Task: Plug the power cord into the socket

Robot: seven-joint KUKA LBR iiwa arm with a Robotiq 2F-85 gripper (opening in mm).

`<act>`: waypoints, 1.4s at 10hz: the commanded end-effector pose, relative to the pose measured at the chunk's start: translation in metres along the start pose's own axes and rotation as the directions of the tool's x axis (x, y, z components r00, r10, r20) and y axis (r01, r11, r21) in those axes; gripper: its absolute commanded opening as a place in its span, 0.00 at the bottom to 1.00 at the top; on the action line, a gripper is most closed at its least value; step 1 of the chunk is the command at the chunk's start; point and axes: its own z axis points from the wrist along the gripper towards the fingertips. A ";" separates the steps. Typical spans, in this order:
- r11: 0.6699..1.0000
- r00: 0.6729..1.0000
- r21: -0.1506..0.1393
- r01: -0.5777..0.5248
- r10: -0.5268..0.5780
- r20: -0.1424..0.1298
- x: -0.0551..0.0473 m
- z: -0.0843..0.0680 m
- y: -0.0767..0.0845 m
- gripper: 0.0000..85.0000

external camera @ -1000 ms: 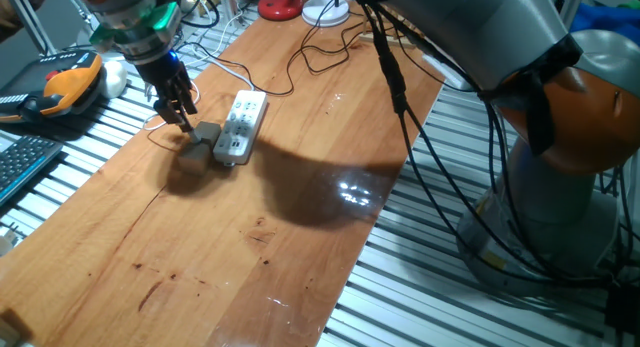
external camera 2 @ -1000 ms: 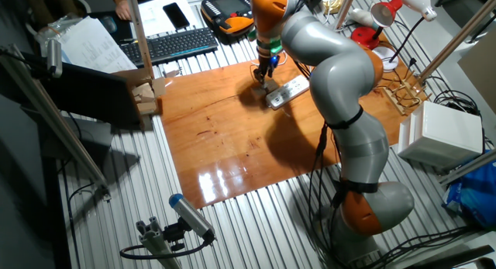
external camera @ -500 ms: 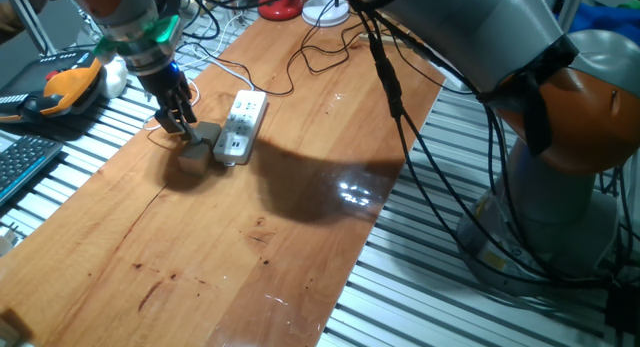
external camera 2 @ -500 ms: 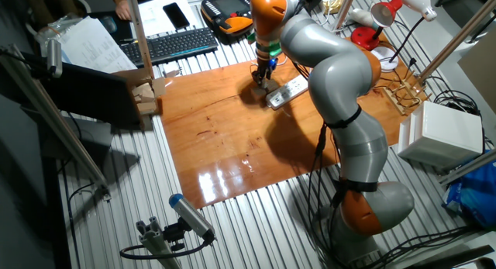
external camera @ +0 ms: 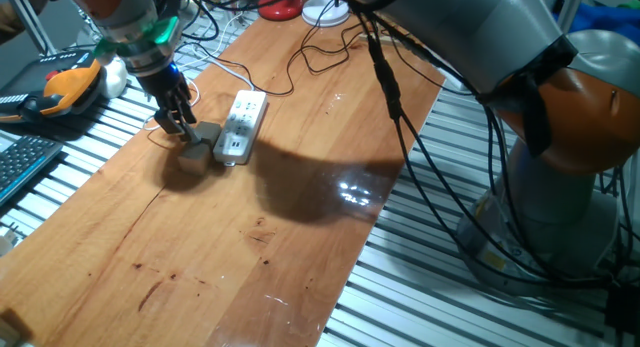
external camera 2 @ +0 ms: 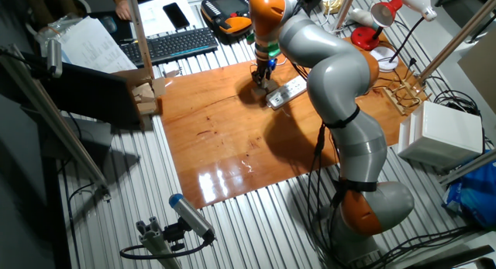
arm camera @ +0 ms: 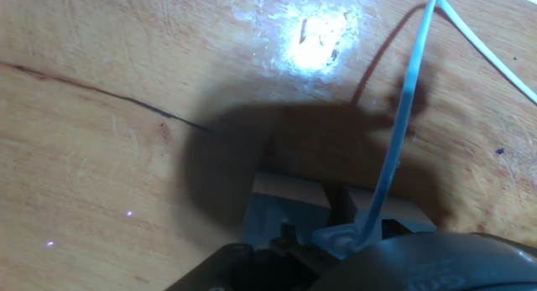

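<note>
My gripper [external camera: 177, 125] hangs low over the far left of the wooden table, just left of the white power strip [external camera: 243, 122], the socket. It also shows in the other fixed view [external camera 2: 262, 75], beside the strip [external camera 2: 288, 89]. Two small grey-tan blocks [external camera: 197, 147] lie right under the fingers and touch the strip's near end. In the hand view the thin white power cord [arm camera: 403, 115] runs up from its small white plug [arm camera: 340, 239], which sits at my gripper's lower edge above the blocks [arm camera: 285, 203]. The jaws are about half open; the fingertips are hidden.
A thin black cable [external camera: 320, 57] loops over the table's far part. A red lamp base [external camera: 280, 5] and a white one [external camera: 325, 12] stand at the far edge. An orange-black pendant [external camera: 70, 82] and a keyboard [external camera 2: 174, 43] lie off the table's left side.
My gripper has moved slightly down, toward the blocks, then held still. The blocks and the strip have not moved.
</note>
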 end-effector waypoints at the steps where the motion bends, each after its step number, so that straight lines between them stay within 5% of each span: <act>1: 1.000 1.000 -0.004 0.000 0.000 -0.003 0.000 0.000 -0.001 0.60; 13: 0.999 1.000 -0.034 0.004 -0.004 -0.013 0.004 0.007 0.000 0.60; 14: 0.999 1.000 -0.036 0.004 -0.004 -0.013 0.004 0.007 0.000 0.40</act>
